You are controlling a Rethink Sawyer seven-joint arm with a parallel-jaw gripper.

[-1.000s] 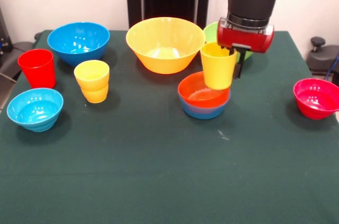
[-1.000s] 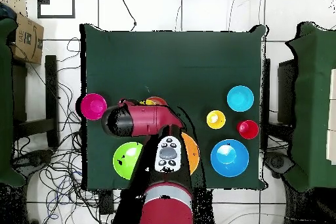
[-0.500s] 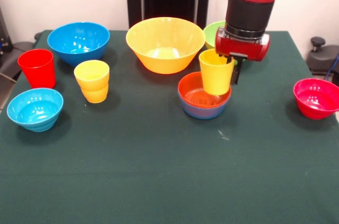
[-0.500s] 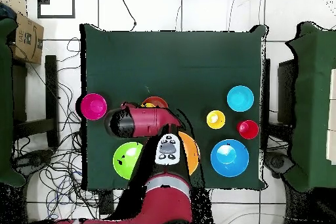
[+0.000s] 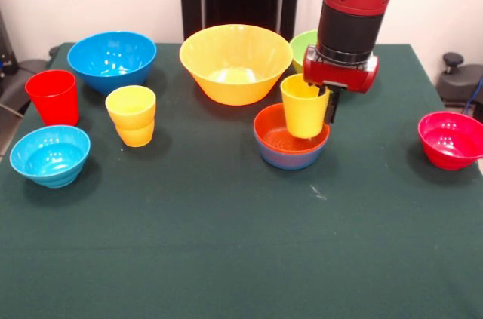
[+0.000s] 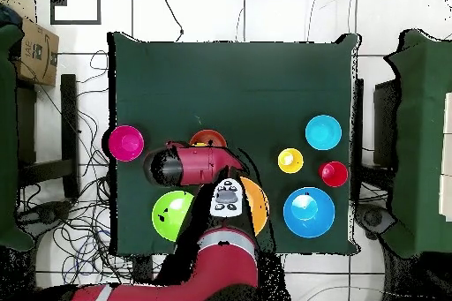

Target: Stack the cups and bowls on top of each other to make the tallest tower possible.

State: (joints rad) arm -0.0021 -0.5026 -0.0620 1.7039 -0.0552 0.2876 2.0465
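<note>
Gripping a yellow cup [image 5: 304,106], the tool [image 5: 317,100] had lowered it into the orange-red bowl [image 5: 290,136], toward 1 o'clock, nearly seated.

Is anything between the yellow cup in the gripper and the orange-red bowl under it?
Nothing visible. The yellow cup, held by the gripper, hangs with its base inside the orange-red bowl. The bowl's visible interior is bare.

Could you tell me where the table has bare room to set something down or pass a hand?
The near stretch of the green table in the front view is bare. So is the gap between the orange-red bowl and the crimson bowl. The far side is crowded, around the large yellow-orange bowl and the gripper.
</note>
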